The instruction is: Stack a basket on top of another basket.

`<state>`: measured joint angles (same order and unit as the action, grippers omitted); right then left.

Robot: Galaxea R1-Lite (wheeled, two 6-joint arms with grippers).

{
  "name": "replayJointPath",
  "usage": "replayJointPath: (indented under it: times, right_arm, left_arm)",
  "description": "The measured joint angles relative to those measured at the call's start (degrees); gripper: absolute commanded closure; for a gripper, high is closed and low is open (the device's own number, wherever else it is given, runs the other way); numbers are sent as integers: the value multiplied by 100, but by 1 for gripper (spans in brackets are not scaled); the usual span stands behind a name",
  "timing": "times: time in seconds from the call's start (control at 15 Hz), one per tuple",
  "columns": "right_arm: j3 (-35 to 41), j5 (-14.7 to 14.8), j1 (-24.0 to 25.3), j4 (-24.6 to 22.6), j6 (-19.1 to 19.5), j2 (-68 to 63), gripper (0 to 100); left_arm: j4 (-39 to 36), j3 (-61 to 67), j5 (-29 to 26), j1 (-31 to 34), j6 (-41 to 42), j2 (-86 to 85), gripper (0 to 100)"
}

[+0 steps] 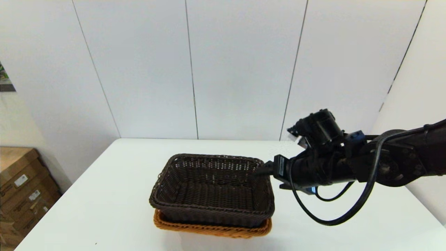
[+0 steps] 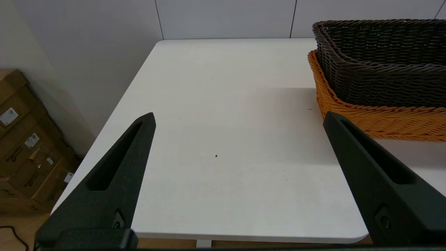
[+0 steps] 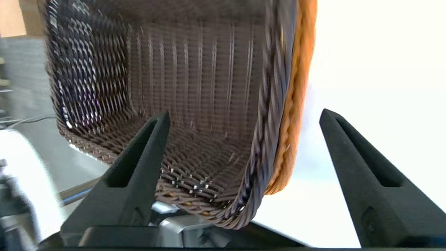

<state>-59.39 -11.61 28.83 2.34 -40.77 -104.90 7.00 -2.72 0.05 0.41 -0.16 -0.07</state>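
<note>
wicker dark basket (image 1: 212, 190) nests in orange basket (image 1: 212, 230); right gripper (image 3: 244, 118) fingers spread, straddling its rim.

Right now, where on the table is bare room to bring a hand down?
Bare table runs from the stacked baskets to its left edge, where the left gripper waits open. Crowded on the right: the right gripper, open, straddles the rim of the dark basket nested in the orange basket.

A dark brown woven wicker basket (image 1: 212, 190) is showing an open-weave pattern; the orange-tan wicker basket (image 1: 212, 230) beneath is showing braiding; the table (image 1: 115, 195) is showing white.
</note>
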Motion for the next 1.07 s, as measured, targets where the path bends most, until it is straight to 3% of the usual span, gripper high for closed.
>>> replayJointPath:
  times: [0.13,0.4,0.6,0.73,0.87,1.07]
  right_arm:
    - [-161,325,-52,66,425,156,0]
    - [-235,1257,-67,112,1976,783,0]
    - [-39,1496,-50,101,3410,1618,0]
    - [243,1513,29,151,4050,2210,0]
    - [634,1521,135,284,4407,2836,0]
    - [1172,1540,-149,355,4481,3685,0]
  left_arm:
    - [0,0,2,0,0,0,0]
    - [-2,0,2,0,0,0,0]
    - [0,0,2,0,2,0,0]
    - [-2,0,0,0,0,0,0]
    - [-2,0,2,0,0,0,0]
    - [0,0,2,0,2,0,0]
